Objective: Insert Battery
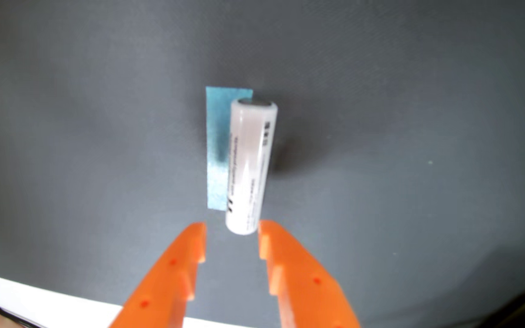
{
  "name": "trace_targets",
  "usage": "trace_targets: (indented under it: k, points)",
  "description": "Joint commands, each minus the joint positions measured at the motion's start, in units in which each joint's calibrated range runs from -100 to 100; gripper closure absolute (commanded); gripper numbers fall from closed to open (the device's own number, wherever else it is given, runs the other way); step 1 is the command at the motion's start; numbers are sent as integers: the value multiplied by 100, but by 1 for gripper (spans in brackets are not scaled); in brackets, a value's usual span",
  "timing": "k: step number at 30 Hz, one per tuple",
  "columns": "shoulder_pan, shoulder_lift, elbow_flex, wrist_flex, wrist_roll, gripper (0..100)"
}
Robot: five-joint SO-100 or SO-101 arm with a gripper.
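Note:
A pale pink-white cylindrical battery (250,167) lies on the grey mat in the middle of the wrist view, its metal end pointing away. It partly overlaps a blue strip of tape (218,148) stuck to the mat. My gripper (232,227) has orange fingers (188,252) that come in from the bottom edge. The jaws stand open and empty. The fingertips are just short of the battery's near end, which sits in the gap toward the right finger. No battery holder or slot is in view.
The grey mat (412,110) covers most of the view. A white surface (49,299) shows along the bottom left edge, with a dark cable (2,310) at the corner.

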Motion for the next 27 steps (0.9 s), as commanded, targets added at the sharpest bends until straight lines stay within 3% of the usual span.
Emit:
trace_targets:
  k: [1, 27]
  points:
    - [54, 47, -168, -30, -3, 90]
    - [42, 80, -96, -326, -3, 90]
